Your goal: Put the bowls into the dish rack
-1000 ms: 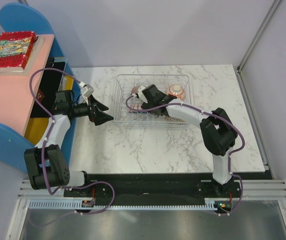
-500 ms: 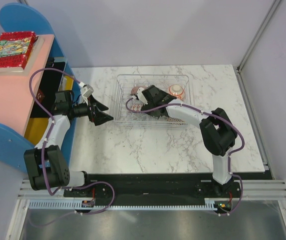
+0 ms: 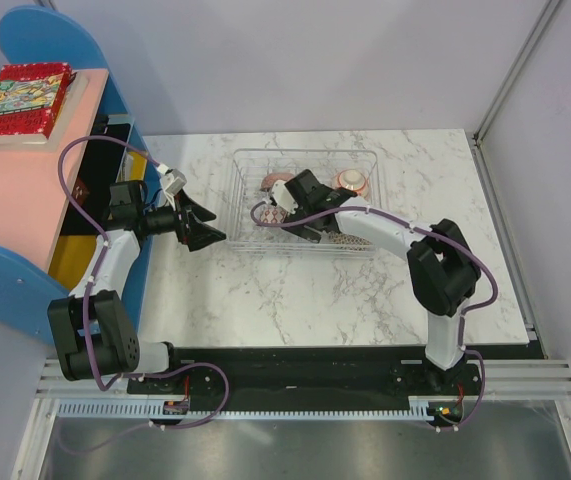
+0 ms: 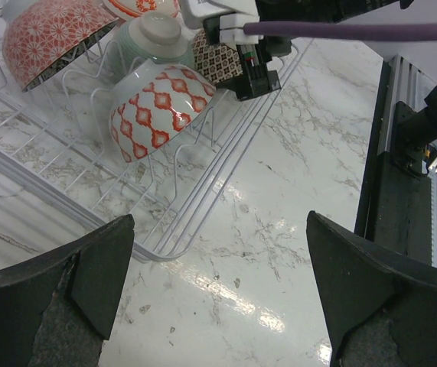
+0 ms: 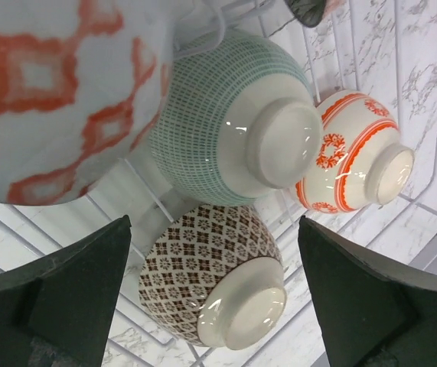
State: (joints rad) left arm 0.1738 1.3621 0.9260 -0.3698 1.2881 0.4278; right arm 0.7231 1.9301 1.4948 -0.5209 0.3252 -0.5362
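**A:** Where are the bowls (image 3: 350,181)?

**B:** In the rack (image 3: 305,152), all five I can count, tipped between its dividers. The diamond bowl (image 4: 161,107) and floral bowl (image 4: 50,34) are at the rack's left end. The mint bowl (image 5: 226,130), brown bowl (image 5: 210,275) and banded bowl (image 5: 348,160) are packed close beside them. I see none outside the rack, so I'd judge the loading done.

**A:** And the claws?

**B:** The right gripper (image 3: 291,195) hangs over the rack, fingers spread wide with nothing between them. The left gripper (image 3: 205,228) waits left of the rack, also spread and empty.

**A:** What could go wrong?

**B:** The way out. The right fingers sit low over glazed bowls that lean on each other. A sideways pull could clip one and topple its neighbours. The cable (image 4: 340,30) droops over the rack and might hook a rim. The rack looks light, so a snag could drag it.

**A:** The surface?

**B:** A glossy marble-look table (image 3: 295,290), showing glare, so probably slick. A blue-and-pink shelf (image 3: 25,190) with a book (image 3: 20,100) on top stands left of the rack. Pale walls (image 3: 315,60) stand behind it.
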